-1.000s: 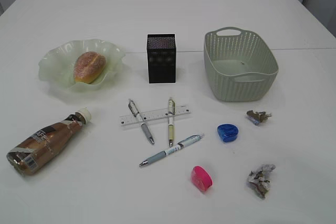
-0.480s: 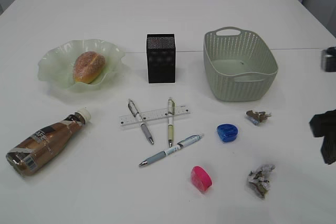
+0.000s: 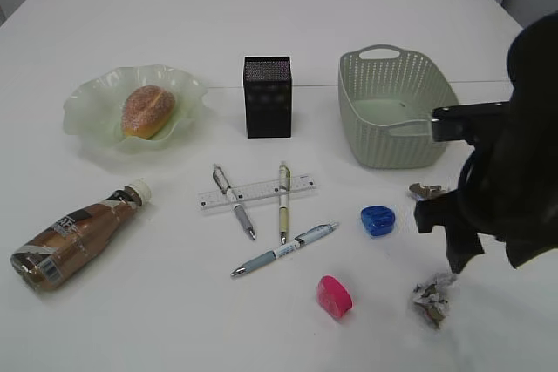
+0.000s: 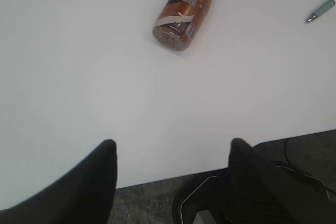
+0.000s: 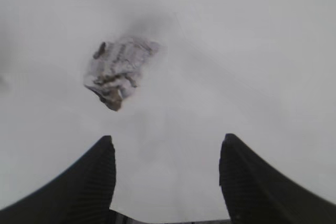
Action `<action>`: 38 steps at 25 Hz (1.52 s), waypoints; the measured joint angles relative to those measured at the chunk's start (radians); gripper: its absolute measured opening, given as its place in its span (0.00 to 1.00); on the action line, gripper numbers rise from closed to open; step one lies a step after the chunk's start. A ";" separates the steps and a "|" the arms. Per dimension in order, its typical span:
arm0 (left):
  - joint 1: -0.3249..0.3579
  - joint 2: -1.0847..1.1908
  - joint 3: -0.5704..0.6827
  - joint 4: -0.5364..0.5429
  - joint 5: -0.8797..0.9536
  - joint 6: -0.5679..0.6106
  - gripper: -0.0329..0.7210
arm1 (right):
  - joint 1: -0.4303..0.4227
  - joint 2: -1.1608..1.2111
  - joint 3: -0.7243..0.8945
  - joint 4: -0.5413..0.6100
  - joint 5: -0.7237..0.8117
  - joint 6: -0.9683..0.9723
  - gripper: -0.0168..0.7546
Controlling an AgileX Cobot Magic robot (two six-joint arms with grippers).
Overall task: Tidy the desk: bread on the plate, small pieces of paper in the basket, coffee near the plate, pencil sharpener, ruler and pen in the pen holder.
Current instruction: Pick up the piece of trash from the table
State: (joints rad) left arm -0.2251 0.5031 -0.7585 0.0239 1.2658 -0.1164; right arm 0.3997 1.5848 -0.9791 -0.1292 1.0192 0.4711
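Hovering gripper: the right gripper [image 5: 165, 177] hangs above the desk [image 3: 261, 23] at the near right, jaws spread wide with nothing between them.
Paper scraps: one crumpled scrap [image 3: 433, 296] lies on the bare desk at the near right, just beyond the right fingertips [image 5: 100, 156] in the wrist view; a second scrap [image 3: 425, 191] lies farther back, near the basket, partly hidden by the right arm.
Basket: the grey-green basket [image 3: 384, 141] stands at the far right, upright; no paper shows inside.
Bread: the bun [image 3: 146, 111] rests in the green plate [image 3: 87, 115] at the far left.
Coffee: the brown bottle [image 3: 74, 237] lies on its side at the near left, cap pointing toward the plate, apart from it.
Pen holder: the black mesh box [image 3: 268, 98] stands upright between plate and basket.
Ruler: the clear ruler [image 3: 257, 192] lies near the holder, crossed by two pens [image 3: 235, 204].
Third pen: another pen [image 3: 283, 250] lies just nearer.
Sharpeners: a blue sharpener [image 3: 377, 219] and a pink sharpener [image 3: 335, 295] lie right of the pens.
Left gripper: the left gripper [image 4: 170, 156] hangs at the near desk edge, jaws wide apart and holding nothing.
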 joint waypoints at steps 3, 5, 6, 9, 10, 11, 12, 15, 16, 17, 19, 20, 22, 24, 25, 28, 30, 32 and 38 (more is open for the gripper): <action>0.000 0.000 0.000 0.000 0.000 0.000 0.68 | 0.002 0.047 -0.040 0.015 -0.027 0.002 0.65; 0.000 0.000 0.000 0.000 0.000 0.000 0.68 | 0.002 0.074 -0.052 0.032 -0.033 0.004 0.65; 0.000 0.000 0.000 0.000 0.000 0.000 0.68 | 0.002 0.089 -0.054 0.045 -0.040 0.004 0.65; 0.000 0.000 0.000 0.000 0.000 0.000 0.68 | 0.002 0.120 -0.054 0.072 -0.068 0.005 0.65; 0.000 0.000 0.000 0.000 0.000 0.000 0.68 | 0.002 0.131 -0.054 0.076 -0.073 0.005 0.65; 0.000 0.000 0.000 0.000 0.000 0.000 0.68 | 0.002 0.142 -0.054 0.078 -0.078 0.005 0.65; 0.000 0.000 0.000 0.000 0.000 0.000 0.68 | 0.002 0.151 -0.054 0.078 -0.083 0.005 0.65; 0.000 0.000 0.000 0.000 0.000 0.000 0.68 | 0.002 0.176 -0.054 0.082 -0.105 0.005 0.65; 0.000 0.000 0.000 0.000 0.000 0.000 0.68 | 0.002 0.185 -0.054 0.082 -0.116 0.005 0.65; 0.000 0.000 0.000 0.000 0.000 0.000 0.68 | 0.002 0.193 -0.055 0.084 -0.121 0.005 0.65; 0.000 0.000 0.000 0.000 0.000 0.000 0.68 | 0.002 0.212 -0.055 0.084 -0.128 0.005 0.65; 0.000 0.000 0.000 0.000 0.000 0.000 0.68 | 0.002 0.226 -0.055 0.084 -0.133 0.005 0.65; 0.000 0.000 0.000 0.000 0.000 0.000 0.68 | 0.002 0.247 -0.055 0.084 -0.135 0.005 0.65; 0.000 0.000 0.000 0.000 0.000 0.000 0.68 | 0.002 0.271 -0.055 0.084 -0.139 0.005 0.65; 0.000 0.000 0.000 0.000 0.000 0.000 0.68 | 0.002 0.280 -0.055 0.084 -0.141 0.005 0.65; 0.000 0.000 0.000 -0.002 0.000 0.000 0.68 | 0.002 0.308 -0.055 0.084 -0.152 0.005 0.65; 0.000 0.000 0.000 -0.002 0.000 0.000 0.68 | 0.002 0.324 -0.055 0.084 -0.159 0.005 0.65; 0.000 0.000 0.000 -0.008 0.000 0.000 0.68 | 0.002 0.333 -0.055 0.086 -0.169 0.005 0.65; 0.000 0.000 0.000 -0.024 0.000 0.000 0.68 | 0.002 0.335 -0.055 0.089 -0.226 0.006 0.65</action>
State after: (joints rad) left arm -0.2251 0.5031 -0.7585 0.0000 1.2658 -0.1159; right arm 0.4017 1.9198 -1.0342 -0.0402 0.7930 0.4769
